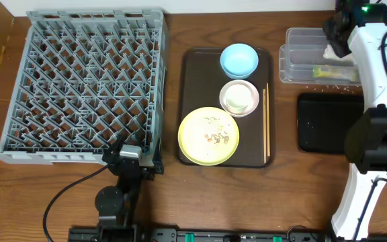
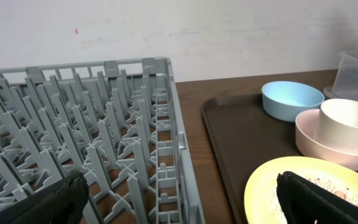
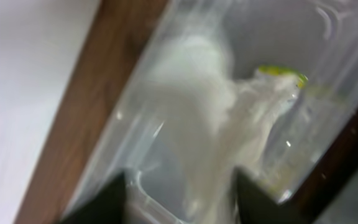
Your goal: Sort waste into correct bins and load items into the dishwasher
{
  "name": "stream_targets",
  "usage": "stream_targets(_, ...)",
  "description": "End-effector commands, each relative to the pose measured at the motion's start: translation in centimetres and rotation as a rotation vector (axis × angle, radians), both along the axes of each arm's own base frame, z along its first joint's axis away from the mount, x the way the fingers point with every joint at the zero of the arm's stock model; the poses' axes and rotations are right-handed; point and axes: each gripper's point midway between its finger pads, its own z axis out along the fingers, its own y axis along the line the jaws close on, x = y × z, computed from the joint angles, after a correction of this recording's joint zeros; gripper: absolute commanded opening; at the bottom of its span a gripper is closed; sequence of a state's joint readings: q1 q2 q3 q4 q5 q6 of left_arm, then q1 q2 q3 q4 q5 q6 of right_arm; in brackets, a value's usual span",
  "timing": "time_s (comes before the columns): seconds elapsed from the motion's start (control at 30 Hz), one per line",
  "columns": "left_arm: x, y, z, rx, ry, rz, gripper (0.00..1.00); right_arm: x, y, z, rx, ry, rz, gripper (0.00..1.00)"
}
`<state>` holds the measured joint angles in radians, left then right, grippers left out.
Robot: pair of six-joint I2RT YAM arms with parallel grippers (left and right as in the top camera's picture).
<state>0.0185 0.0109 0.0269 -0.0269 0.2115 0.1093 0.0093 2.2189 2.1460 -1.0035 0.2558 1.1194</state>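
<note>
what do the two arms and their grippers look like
The right arm has white links between bulky black joints and a small green light near its wrist. The left arm is black, with a grey plate and a black cable trailing off. The left gripper has black ribbed fingers.

Napkin (image 3: 199,84) blurred; clear tub (image 1: 294,55) partly hidden behind right arm (image 1: 375,60); plate (image 2: 260,186) cut off.

A brown wooden table (image 1: 19,191) stands against a plain white wall (image 2: 229,31).

Left claw (image 2: 182,198) wide open, right claw (image 3: 180,199) fingers parted
</note>
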Motion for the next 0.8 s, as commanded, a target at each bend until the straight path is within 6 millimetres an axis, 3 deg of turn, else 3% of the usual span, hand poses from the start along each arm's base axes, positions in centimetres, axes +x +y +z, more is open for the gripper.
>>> stream_targets(0.0,-0.1,-0.5,-1.5,0.006,0.039,-0.028,0.98,0.8,0.7,0.1,-0.035,0.004,0.147,0.85)
stream_targets(0.07,-0.1,-0.5,-1.5,0.006,0.039,-0.028,0.98,0.9,1.9,-0.1,-0.034,0.018,0.268,0.93)
stream_targets(0.17,-0.1,-0.5,-1.5,0.006,0.039,-0.028,0.98,1.1,5.6,-0.1,0.015,0.013,0.571,0.94)
stream_targets(0.27,-0.1,-0.5,-1.5,0.006,0.039,-0.028,0.98,1.1,12.1,1.5,0.129,-0.127,1.015,0.94)
stream_targets(0.37,-0.1,-0.5,-1.5,0.006,0.039,-0.028,0.98,-0.6,18.9,5.4,0.273,-0.386,1.419,0.96)
stream_targets(0.4,-0.1,-0.5,-1.5,0.006,0.039,-0.028,0.97,-1.3,20.2,6.4,0.313,-0.446,1.490,0.98)
stream_targets(0.5,-0.1,-0.5,-1.5,0.006,0.039,-0.028,0.98,-2.6,22.7,7.8,0.380,-0.498,1.560,0.98)
stream_targets(0.6,-0.1,-0.5,-1.5,0.006,0.039,-0.028,0.98,-4.5,25.3,7.1,0.412,-0.449,1.620,0.98)
stream_targets(0.67,-0.1,-0.5,-1.5,0.006,0.039,-0.028,0.98,-6.3,27.1,5.1,0.362,-0.323,1.655,0.97)
stream_targets(0.77,-0.1,-0.5,-1.5,0.006,0.039,-0.028,0.98,-7.2,27.2,1.6,0.158,-0.077,1.573,0.93)
